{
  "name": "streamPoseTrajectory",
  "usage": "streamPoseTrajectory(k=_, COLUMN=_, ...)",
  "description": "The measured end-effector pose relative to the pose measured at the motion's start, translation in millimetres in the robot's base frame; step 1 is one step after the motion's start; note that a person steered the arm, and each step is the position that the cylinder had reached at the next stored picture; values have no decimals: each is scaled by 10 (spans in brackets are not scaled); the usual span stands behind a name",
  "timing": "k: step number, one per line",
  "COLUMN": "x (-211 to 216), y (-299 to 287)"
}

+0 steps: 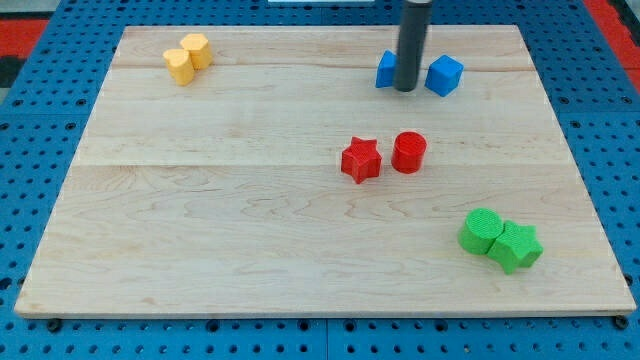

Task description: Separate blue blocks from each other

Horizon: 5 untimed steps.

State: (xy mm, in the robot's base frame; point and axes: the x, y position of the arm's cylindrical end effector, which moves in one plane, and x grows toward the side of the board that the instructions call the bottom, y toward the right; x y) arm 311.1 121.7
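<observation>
Nearest the camera, at the lower right of the frame, a green cylinder and a green star-shaped block sit touching each other on a pale wooden counter. Near the middle of the frame, a red star block and a red cylinder stand just beside each other with a narrow gap between them. At the upper left of the frame, two yellow blocks press together. At the upper right of centre, a dark rod comes straight down, and its tip rests on the counter between the two blue blocks: the left blue block is partly hidden behind the rod, and the blue cube lies just to its right. The arm has no hand, only this rod, and it holds nothing
</observation>
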Motion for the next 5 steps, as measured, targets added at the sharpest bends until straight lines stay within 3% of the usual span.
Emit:
streamPoseTrajectory(k=1, x=212, y=18)
streamPoseTrajectory(k=3, x=177, y=474)
streamPoseTrajectory(k=5, x=-642, y=507)
